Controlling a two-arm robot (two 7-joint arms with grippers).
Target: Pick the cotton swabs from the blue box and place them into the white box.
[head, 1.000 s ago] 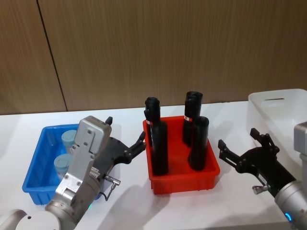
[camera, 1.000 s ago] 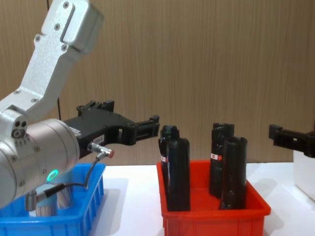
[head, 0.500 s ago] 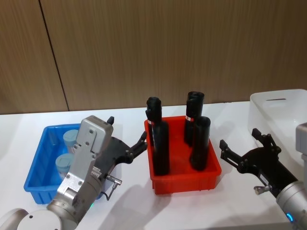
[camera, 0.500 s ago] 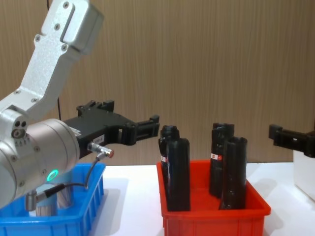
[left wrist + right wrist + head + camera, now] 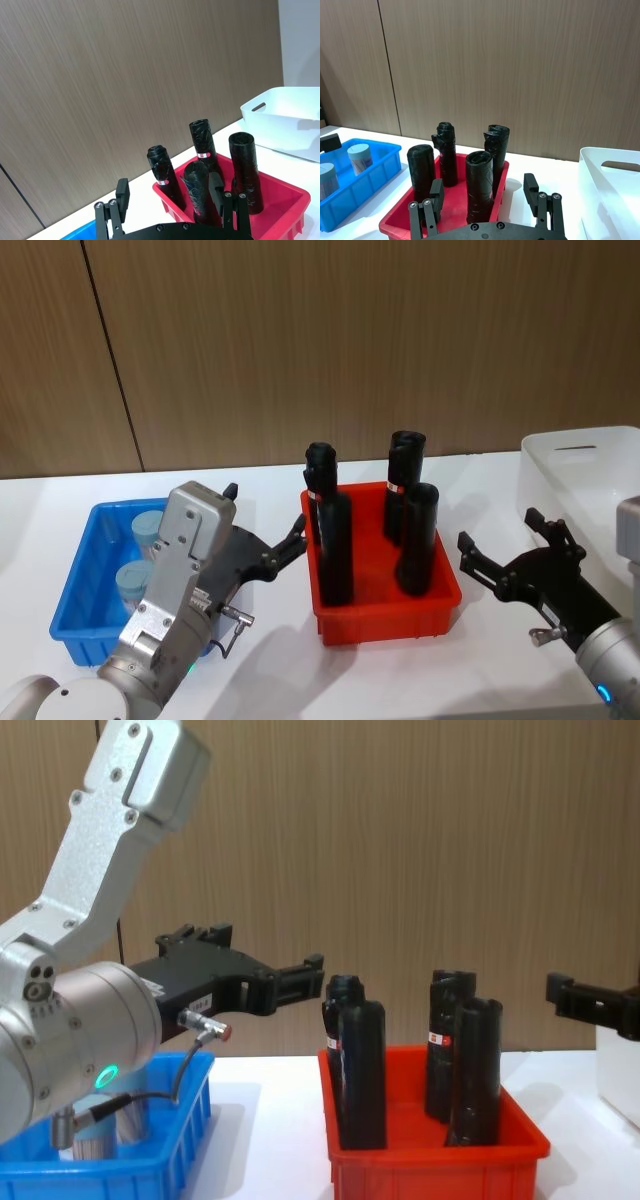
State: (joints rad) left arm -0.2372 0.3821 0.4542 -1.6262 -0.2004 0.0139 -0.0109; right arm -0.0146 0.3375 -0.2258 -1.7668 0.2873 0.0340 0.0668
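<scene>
- Two jars of cotton swabs (image 5: pixel 147 530) in the head view, and both stand in the blue box (image 5: pixel 68 590) at the left end of the desk (image 5: pixel 450 670). None shows in the white box (image 5: pixel 580 452) at the far right, so I judge the task not begun: two to move, none delivered.
- Same view, the count: one blue box, one white box, one red bin (image 5: pixel 385 620) between them with four black bottles (image 5: pixel 335 550). The left gripper (image 5: pixel 260 517) hangs just right of the blue box, aimed at the red bin, fingers spread wide and holding nothing. The right gripper (image 5: pixel 497 530) waits between the red bin and the white box, fingers wide as well, empty.
- Left wrist view: the left gripper (image 5: pixel 169 192) looks past its parted fingers at the four black bottles (image 5: pixel 243 165), with the white box (image 5: pixel 280 115) well beyond them. No jar is between the fingers.
- Right wrist view: the right gripper (image 5: pixel 483 190) is open wide and carries nothing. Both cotton swabs (image 5: pixel 360 155) stand in the blue box (image 5: pixel 375 170) on the far side of the red bin (image 5: pixel 395 222), and the white box (image 5: pixel 605 190) is close by.
- Chest view: the left gripper (image 5: pixel 265 960) hovers well above the blue box (image 5: pixel 150 1160), so it has a descent to make before any pick.
</scene>
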